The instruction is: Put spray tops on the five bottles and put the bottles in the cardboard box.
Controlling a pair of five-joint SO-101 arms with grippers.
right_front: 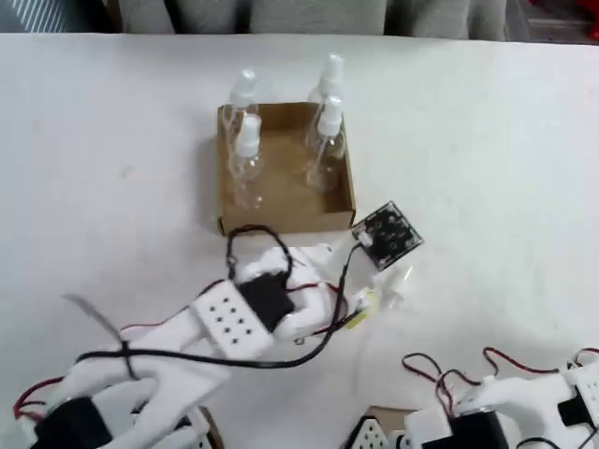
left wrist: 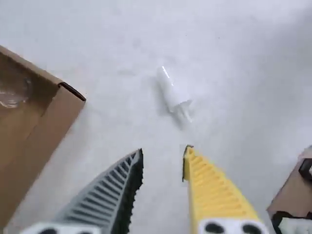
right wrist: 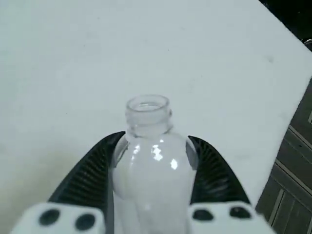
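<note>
Left tool [left wrist: 163, 151] released above what looks like a spray top [left wrist: 173, 95]; right tool [right wrist: 156, 139] grasping open-necked bottle [right wrist: 150, 165]

High camera overlooks table [right_front: 487, 140]; close left wrist camera shares cardboard box [right_front: 285, 221].

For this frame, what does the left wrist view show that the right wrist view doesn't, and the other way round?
Left wrist view: the left gripper, open, pointed at a loose spray top lying on the table, with a corner of the cardboard box nearby. Right wrist view: the right gripper shut on a clear bottle with a bare, open neck. Both: the white table.
</note>
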